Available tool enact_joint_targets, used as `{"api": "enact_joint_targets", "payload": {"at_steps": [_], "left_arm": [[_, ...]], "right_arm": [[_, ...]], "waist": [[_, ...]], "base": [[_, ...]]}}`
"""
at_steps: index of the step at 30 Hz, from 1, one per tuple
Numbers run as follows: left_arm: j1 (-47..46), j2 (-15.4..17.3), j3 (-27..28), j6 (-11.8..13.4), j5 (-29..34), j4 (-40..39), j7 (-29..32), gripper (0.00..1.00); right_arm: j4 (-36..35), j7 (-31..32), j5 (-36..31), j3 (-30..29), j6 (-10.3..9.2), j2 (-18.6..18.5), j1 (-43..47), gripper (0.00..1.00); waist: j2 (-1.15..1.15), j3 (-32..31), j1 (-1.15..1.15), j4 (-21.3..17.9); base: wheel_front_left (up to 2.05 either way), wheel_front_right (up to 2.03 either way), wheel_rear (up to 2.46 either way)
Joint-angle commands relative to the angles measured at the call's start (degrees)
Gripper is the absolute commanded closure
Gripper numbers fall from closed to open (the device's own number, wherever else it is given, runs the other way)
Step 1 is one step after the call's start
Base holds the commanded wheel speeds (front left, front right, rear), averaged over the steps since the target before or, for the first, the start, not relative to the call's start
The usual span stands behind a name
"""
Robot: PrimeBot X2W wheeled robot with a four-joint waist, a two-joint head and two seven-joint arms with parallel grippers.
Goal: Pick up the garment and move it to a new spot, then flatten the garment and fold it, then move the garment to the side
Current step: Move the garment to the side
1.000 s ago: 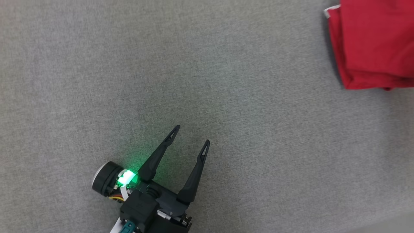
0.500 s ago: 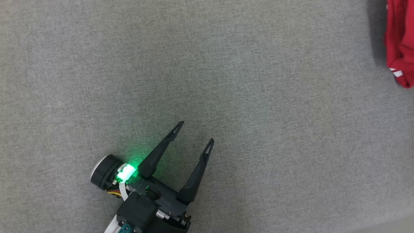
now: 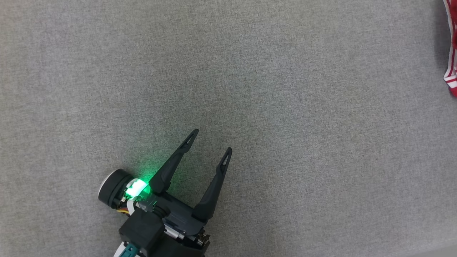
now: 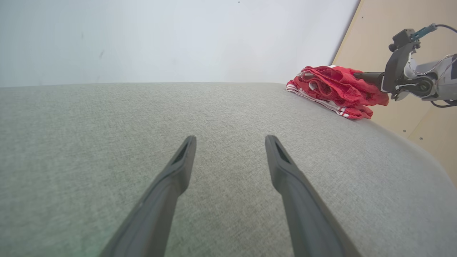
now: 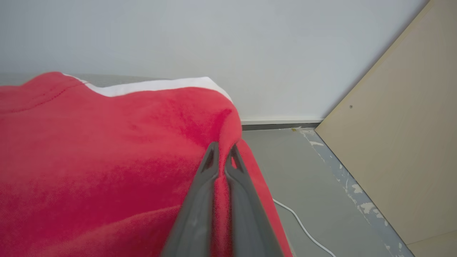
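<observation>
Near the front edge of the grey tabletop (image 3: pixel 285 107), left of centre: the left gripper (image 3: pixel 211 141), fingers spread wide, nothing between them, over bare cloth, a green lamp (image 3: pixel 135 187) lit at its wrist. In the left wrist view, the same fingers (image 4: pixel 178 171) pointed across the tabletop toward a pale wall (image 4: pixel 178 35). At the tabletop's right edge, far side: the red garment (image 3: pixel 450 76) with white stripes, bunched rather than flat, well apart from the left gripper. On the garment: the right gripper (image 5: pixel 223 146), narrowed almost to touching, a fold of red cloth pinched between its fingers. Beyond the edge: grey floor (image 5: pixel 285 160), a white cable (image 5: pixel 303 225), a tan wooden panel (image 5: pixel 392 142).
</observation>
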Motion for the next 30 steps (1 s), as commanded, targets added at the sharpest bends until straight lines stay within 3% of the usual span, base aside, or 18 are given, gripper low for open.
{"api": "enact_joint_targets", "payload": {"at_steps": [1, 9, 14, 19, 30], "left_arm": [[1.6, 1.4, 1.5, 0.4, -0.7, 2.6, 0.5, 0.0], [2.4, 1.2, 1.0, 0.9, -1.4, 3.9, 0.4, 0.0], [3.6, 0.3, 1.2, 2.1, -2.3, 4.4, 0.3, 0.0], [5.7, -0.9, 2.2, 3.6, -5.0, 3.6, 0.2, 0.0], [10.3, -2.6, 7.6, 8.1, -13.7, 5.4, 0.2, 0.0]], "right_arm": [[1.2, -0.3, -2.1, -1.8, -0.07, 0.4, -1.8, 0.0], [5.5, -0.3, -15.6, -10.9, -0.06, 6.0, -2.7, 0.0], [0.7, -0.3, -22.1, -14.9, -0.06, 12.4, 0.4, 0.0], [-6.8, -0.3, -25.2, -15.0, -0.06, 18.1, 5.3, 0.0], [-19.0, -0.3, -23.9, -8.7, -0.06, 28.5, 17.1, 0.0]], "waist": [[0.0, -0.2, 0.0, 0.0], [0.0, -3.4, 0.0, 0.2], [0.0, -7.6, 0.0, 0.8], [0.0, -12.4, 0.0, 2.0], [0.0, -22.7, 0.0, 4.5]], "base": [[0.0, 0.0, 0.0], [0.0, 0.0, 0.0], [0.0, 0.0, 0.0], [0.0, 0.0, 0.0], [0.0, 0.0, 0.0]]}}
